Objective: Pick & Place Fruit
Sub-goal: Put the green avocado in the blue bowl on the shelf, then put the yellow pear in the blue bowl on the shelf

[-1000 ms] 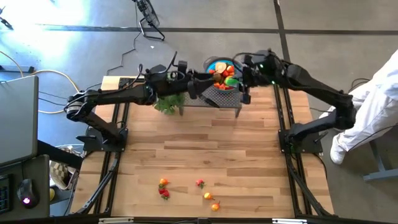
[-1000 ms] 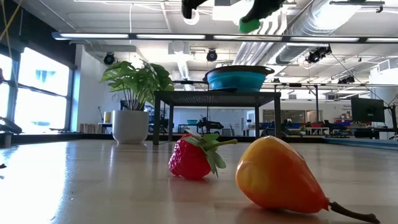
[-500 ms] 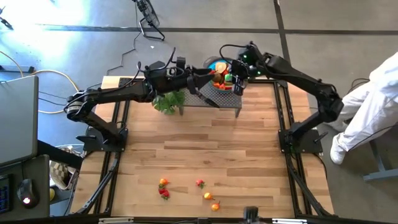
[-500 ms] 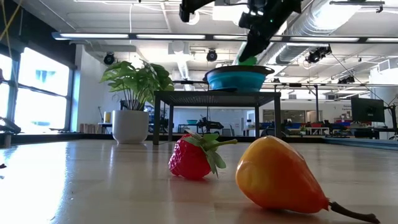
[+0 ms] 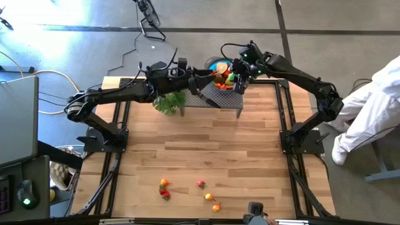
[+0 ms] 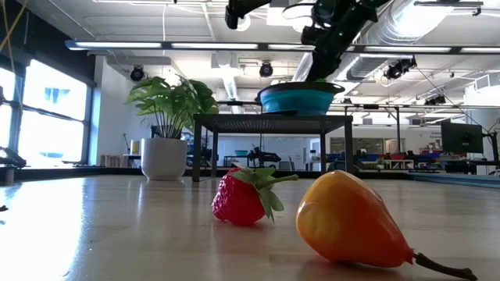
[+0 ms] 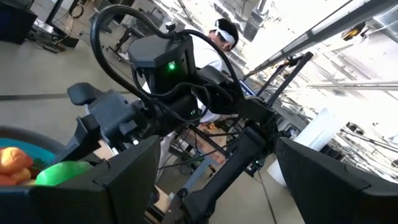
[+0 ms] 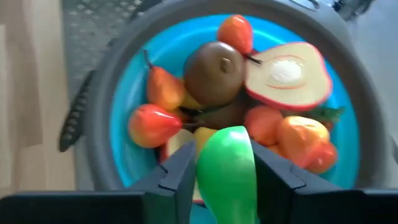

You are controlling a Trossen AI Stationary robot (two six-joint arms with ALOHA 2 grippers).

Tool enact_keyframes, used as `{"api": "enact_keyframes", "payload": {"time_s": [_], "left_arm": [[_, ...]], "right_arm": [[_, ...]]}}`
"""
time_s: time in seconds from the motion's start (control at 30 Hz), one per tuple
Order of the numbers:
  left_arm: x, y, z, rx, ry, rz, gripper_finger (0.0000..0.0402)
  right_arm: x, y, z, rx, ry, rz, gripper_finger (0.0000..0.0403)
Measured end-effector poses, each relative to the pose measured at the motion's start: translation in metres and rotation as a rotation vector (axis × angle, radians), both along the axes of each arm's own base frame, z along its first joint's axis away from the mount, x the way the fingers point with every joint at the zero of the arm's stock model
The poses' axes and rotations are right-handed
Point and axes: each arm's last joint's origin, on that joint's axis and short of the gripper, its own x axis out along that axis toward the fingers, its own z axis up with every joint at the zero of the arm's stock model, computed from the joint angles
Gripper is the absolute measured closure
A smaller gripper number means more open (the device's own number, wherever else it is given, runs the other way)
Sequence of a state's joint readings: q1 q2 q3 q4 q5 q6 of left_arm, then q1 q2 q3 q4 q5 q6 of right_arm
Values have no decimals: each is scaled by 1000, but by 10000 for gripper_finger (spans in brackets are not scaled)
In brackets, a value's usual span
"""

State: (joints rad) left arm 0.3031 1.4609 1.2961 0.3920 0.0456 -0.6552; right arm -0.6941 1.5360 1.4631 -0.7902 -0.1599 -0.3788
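A blue bowl (image 8: 118, 124) with a grey rim stands on a black stand (image 5: 219, 100) at the table's far edge. It is heaped with toy fruit: a brown kiwi (image 8: 214, 71), pears and orange pieces. My right gripper (image 8: 221, 180) hovers over the bowl (image 5: 215, 62), shut on a green fruit (image 8: 227, 165). My left gripper (image 5: 209, 78) stands raised beside the bowl, on its left. It is open and nothing is between its fingers. Several more fruits lie near the table's front edge, among them a strawberry (image 6: 242, 197) and a pear (image 6: 348, 221). My right gripper pinches the green fruit by its two opposite sides (image 8: 205, 168) between the two fingers. The fingers slant down from the table's right side. The fruit sits right above the heap in the bowl; whether it touches the heap, I cannot tell.
A potted leafy plant (image 5: 169, 103) stands left of the stand. A black-handled knife (image 8: 74, 124) lies on the stand beside the bowl. A person in white (image 5: 375, 112) stands beyond the table's right edge. Bare wood lies between the stand and the loose fruits (image 5: 200, 184).
My right gripper has sunk, carrying the green fruit from higher above the bowl to just above the heap inside it. It has also tipped further downward. The left arm has kept still.
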Motion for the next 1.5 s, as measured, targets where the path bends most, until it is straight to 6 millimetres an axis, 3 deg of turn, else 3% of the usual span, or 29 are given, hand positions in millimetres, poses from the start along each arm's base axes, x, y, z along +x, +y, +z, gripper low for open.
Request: {"api": "enact_keyframes", "payload": {"time_s": [0.3,0.47,0.67,0.9,1.3,1.5], "left_arm": [[0,0,0,0,1,0,87],[0,-1,-1,39,17,8,87],[1,0,-3,44,43,11,92],[3,-5,-7,41,85,6,139],[12,-41,-10,88,134,-16,232],[16,-70,-17,69,208,-8,267]], "right_arm": [[0,8,9,-98,17,-43,154],[-3,26,25,-125,-36,4,130],[-9,51,45,-119,-130,109,153],[-19,74,62,-129,-205,172,199],[-16,102,70,76,-323,279,283],[-11,123,67,124,-289,349,319]]}}
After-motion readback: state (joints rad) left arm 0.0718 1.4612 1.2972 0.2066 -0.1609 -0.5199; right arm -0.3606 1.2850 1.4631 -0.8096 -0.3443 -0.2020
